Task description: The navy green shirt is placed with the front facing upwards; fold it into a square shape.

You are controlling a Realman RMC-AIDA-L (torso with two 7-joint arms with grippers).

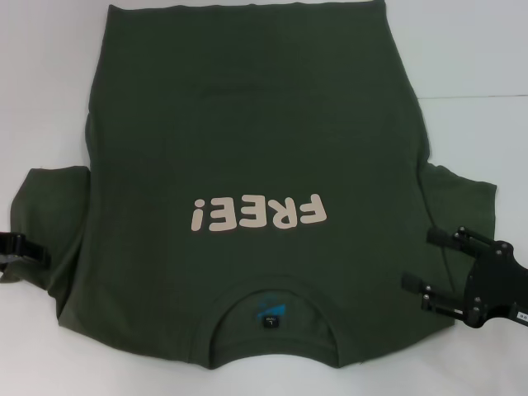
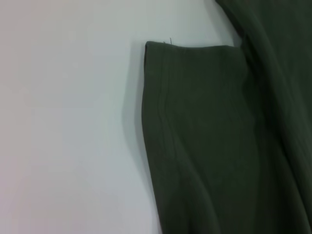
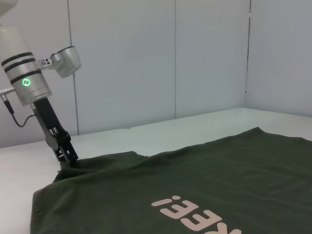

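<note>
1. One shirt (image 1: 247, 157) lies flat on the white counter (image 1: 41, 82), print up, collar (image 1: 271, 312) toward the robot and hem at the far side. By my reading the fold has hardly begun: the body is fully spread, no panel is turned over, and both sleeves are out to the sides.
2. The left gripper (image 1: 21, 252) is at the shirt's left sleeve (image 1: 49, 206), its tip down on the sleeve edge, as the right wrist view shows (image 3: 66, 153). I cannot tell whether its jaws are closed on the cloth.
3. The "FREE!" print (image 1: 257, 214) sits mid-chest, just beyond the collar, where a small blue label (image 1: 271, 312) shows.
4. The right gripper (image 1: 437, 268) is over the shirt's right sleeve (image 1: 462, 206), jaws spread apart and grasping nothing.
5. What is left, as I judge it: both sleeves and sides brought inward, then the length folded to make a square.
6. Count: one shirt, two sleeves, one print, one label, two grippers.
</note>
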